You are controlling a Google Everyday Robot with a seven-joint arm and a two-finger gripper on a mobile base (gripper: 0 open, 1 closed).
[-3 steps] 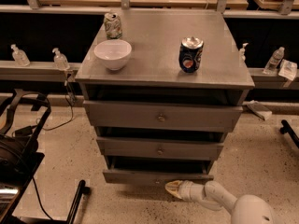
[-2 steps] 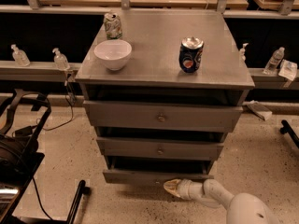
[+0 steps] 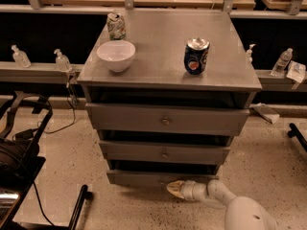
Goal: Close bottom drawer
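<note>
The grey cabinet point(image 3: 168, 71) has three drawers. The bottom drawer point(image 3: 139, 178) is the lowest one; its flat grey front stands a little out from the cabinet, with a dark gap above it. My gripper point(image 3: 173, 188) is low near the floor, its pale tip right against the middle of the bottom drawer's front, about where the knob sits. The white arm point(image 3: 225, 202) runs off to the lower right. The middle drawer point(image 3: 164, 153) and top drawer point(image 3: 165, 120) sit above it.
On the cabinet top stand a white bowl point(image 3: 116, 55), a blue soda can point(image 3: 196, 56) and a crumpled can point(image 3: 115, 25). Black equipment with cables point(image 3: 19, 152) stands at the left on the speckled floor. Bottles point(image 3: 62, 60) line a ledge behind.
My gripper has crept a little to the left along the bottom drawer's front. The drawer has moved a little further in.
</note>
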